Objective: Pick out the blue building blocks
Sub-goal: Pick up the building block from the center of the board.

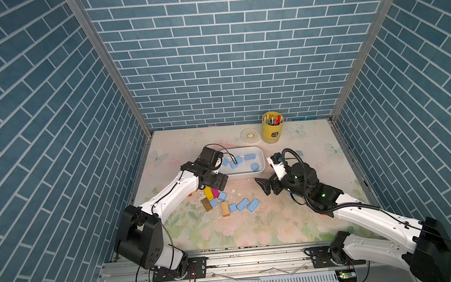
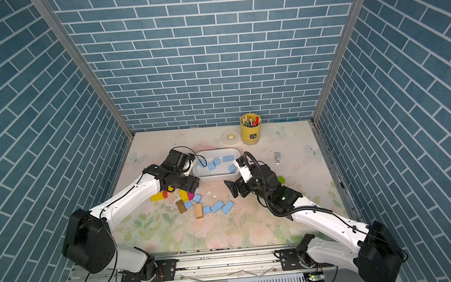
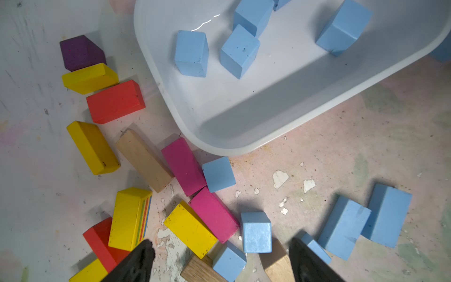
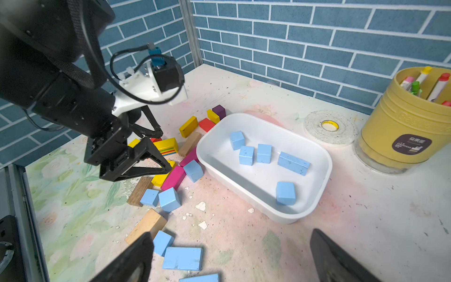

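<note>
Blue building blocks (image 4: 246,155): matte lt sky-blue, plain cubes & longer bricks

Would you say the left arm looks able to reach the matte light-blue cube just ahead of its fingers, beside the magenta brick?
Probably yes: the left gripper hangs open just short of the matte light-blue cube, top clear, though the magenta brick close beside may crowd one finger.

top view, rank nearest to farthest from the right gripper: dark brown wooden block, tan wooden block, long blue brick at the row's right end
1. long blue brick: right end of the row on the table, closest to the right gripper.
2. tan wooden block: mid-row, farther toward the left arm.
3. dark brown wooden block: left end of the row, farthest.
</note>
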You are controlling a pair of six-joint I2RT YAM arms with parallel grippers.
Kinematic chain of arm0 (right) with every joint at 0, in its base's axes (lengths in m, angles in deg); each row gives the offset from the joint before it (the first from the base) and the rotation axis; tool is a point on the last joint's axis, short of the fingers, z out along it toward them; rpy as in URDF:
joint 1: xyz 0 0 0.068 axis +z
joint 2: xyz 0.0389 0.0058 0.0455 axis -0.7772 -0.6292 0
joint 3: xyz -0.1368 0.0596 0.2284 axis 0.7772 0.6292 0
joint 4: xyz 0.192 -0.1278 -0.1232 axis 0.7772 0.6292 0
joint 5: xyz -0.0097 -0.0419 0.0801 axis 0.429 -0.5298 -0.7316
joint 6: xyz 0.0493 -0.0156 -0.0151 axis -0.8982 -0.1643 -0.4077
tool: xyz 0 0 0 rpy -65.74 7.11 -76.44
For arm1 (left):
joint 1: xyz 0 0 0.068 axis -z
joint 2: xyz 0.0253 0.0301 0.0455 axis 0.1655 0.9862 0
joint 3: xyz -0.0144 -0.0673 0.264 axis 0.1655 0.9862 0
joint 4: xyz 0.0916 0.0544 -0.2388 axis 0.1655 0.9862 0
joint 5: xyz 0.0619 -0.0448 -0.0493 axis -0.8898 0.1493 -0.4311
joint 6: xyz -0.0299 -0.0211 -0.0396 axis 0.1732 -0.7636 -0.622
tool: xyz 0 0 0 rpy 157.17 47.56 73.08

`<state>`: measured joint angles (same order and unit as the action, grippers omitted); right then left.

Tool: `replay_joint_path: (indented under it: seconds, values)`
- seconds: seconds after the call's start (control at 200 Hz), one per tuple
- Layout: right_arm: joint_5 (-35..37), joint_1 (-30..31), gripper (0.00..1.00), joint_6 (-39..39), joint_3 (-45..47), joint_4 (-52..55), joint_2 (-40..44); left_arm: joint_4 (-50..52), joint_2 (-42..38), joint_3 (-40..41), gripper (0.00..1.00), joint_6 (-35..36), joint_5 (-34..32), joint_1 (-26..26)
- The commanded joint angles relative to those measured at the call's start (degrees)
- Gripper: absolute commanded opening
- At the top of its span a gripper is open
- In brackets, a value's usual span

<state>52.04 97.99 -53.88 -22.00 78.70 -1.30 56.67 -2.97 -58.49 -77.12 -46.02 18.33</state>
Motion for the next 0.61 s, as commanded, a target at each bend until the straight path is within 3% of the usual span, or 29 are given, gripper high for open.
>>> replay_joint_path:
  seconds: [0.0, 0.6]
  values:
    - [0.99, 0.03, 0.99, 2.71, 0.23, -2.22, -0.35, -0.66, 2.08, -1.62, 0.83, -1.27, -2.39, 0.71]
    - [1.3, 0.02, 0.99, 3.24, 0.42, -2.21, -0.45, -7.0, 14.09, -4.75, 0.61, -7.2, -5.01, 2.43]
